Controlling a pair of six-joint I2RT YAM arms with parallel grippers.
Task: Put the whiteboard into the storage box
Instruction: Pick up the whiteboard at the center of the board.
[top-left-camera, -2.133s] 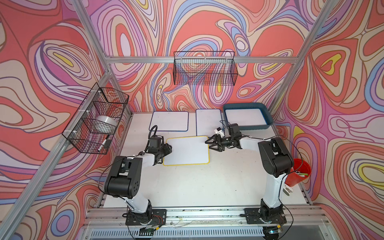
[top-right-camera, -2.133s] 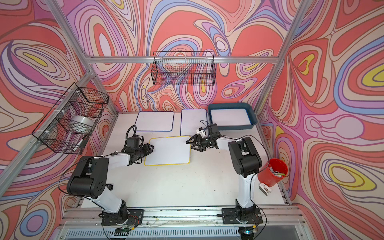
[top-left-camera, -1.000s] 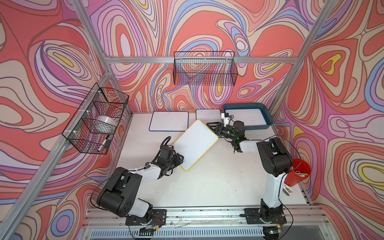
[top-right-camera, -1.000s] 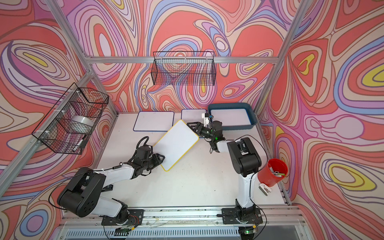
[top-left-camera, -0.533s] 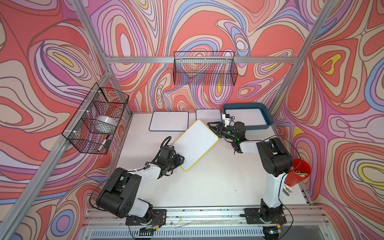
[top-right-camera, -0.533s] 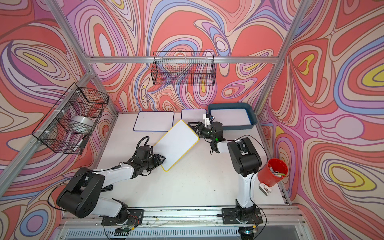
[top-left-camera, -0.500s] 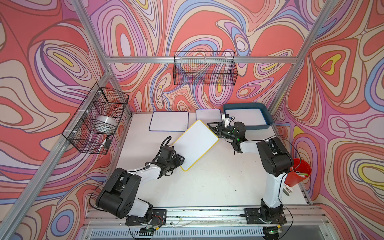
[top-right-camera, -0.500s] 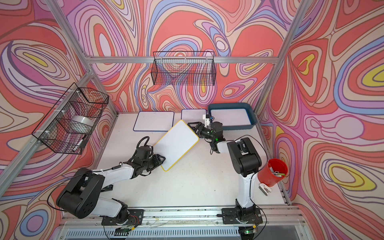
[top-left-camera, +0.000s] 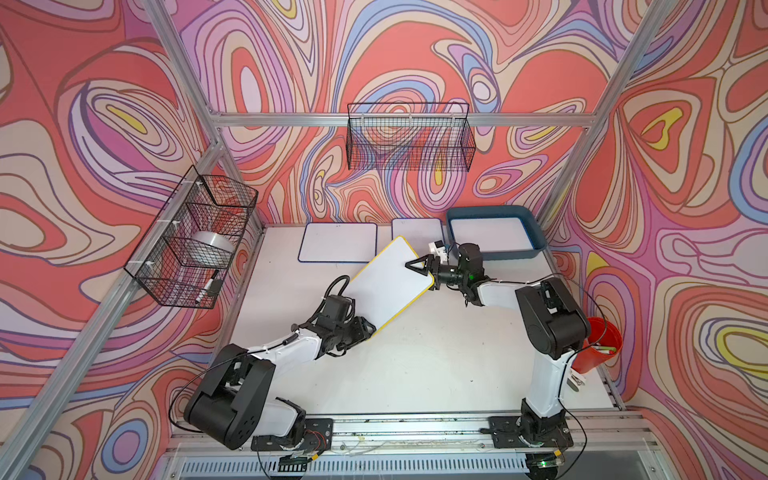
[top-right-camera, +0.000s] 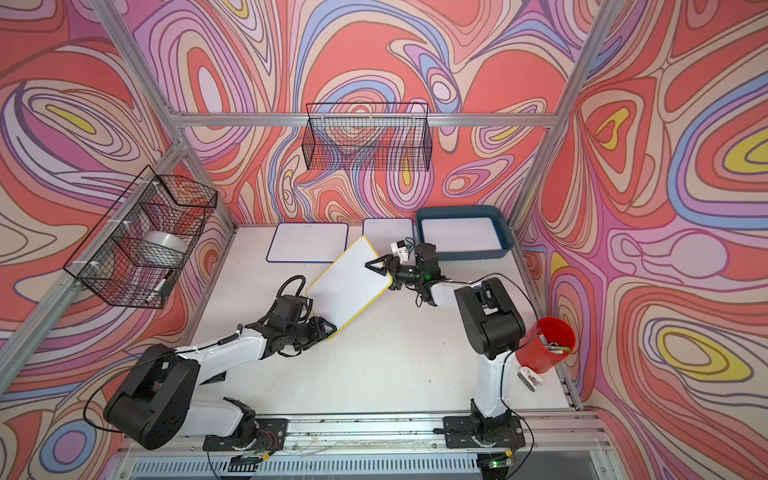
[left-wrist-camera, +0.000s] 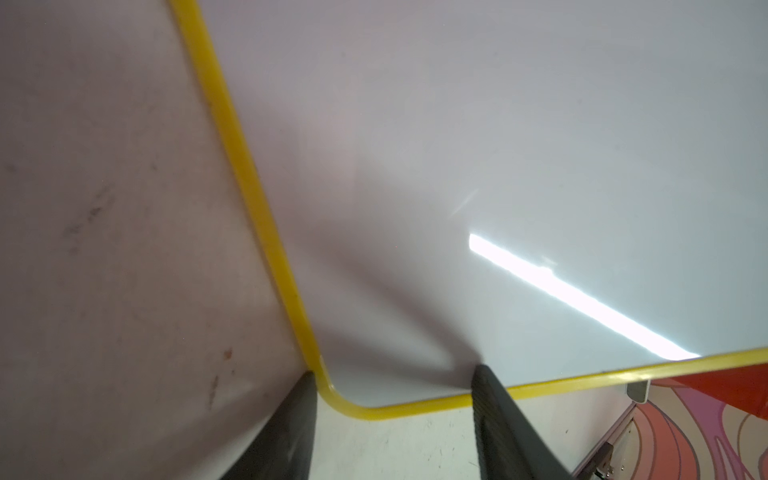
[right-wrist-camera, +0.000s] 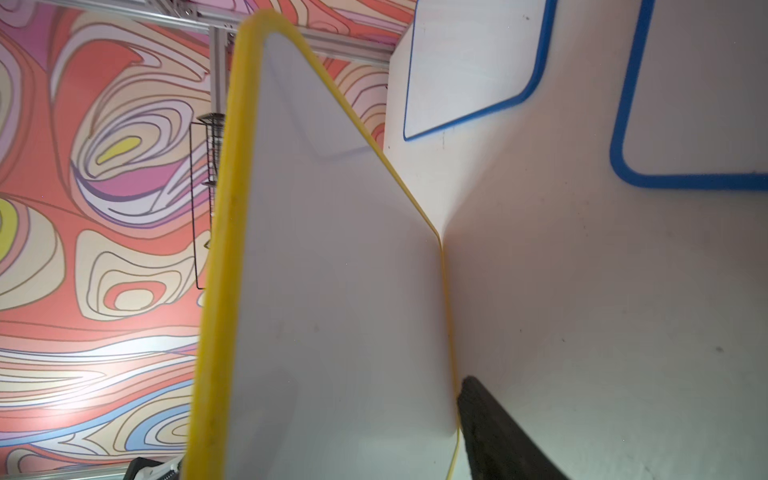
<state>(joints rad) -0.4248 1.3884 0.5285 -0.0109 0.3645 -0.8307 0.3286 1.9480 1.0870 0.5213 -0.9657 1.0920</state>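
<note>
The yellow-framed whiteboard (top-left-camera: 390, 286) (top-right-camera: 349, 282) is tipped up off the table and runs slantwise between my two arms. My left gripper (top-left-camera: 368, 329) (left-wrist-camera: 395, 374) has the board's near corner wedged between its fingers, one on each yellow edge. My right gripper (top-left-camera: 424, 270) (top-right-camera: 384, 270) straddles the far short edge. One of its fingers lies on the upper face, and the other finger (right-wrist-camera: 490, 424) is against the back. The dark teal storage box (top-left-camera: 498, 254) (top-right-camera: 469, 254) stands at the back right, just beyond the right gripper, with a white surface inside it.
Two blue-framed whiteboards (top-left-camera: 337, 242) (top-left-camera: 417, 235) lie flat at the back of the table, the second partly hidden by the raised board. Wire baskets hang on the back wall (top-left-camera: 409, 141) and the left wall (top-left-camera: 191, 237). A red cup (top-left-camera: 598, 345) hangs off the table's right edge.
Two seconds ago the yellow whiteboard lay flat with the grippers at its short ends. It has since been tipped up and turned slantwise. Over the last second both grippers and the board have visibly moved.
</note>
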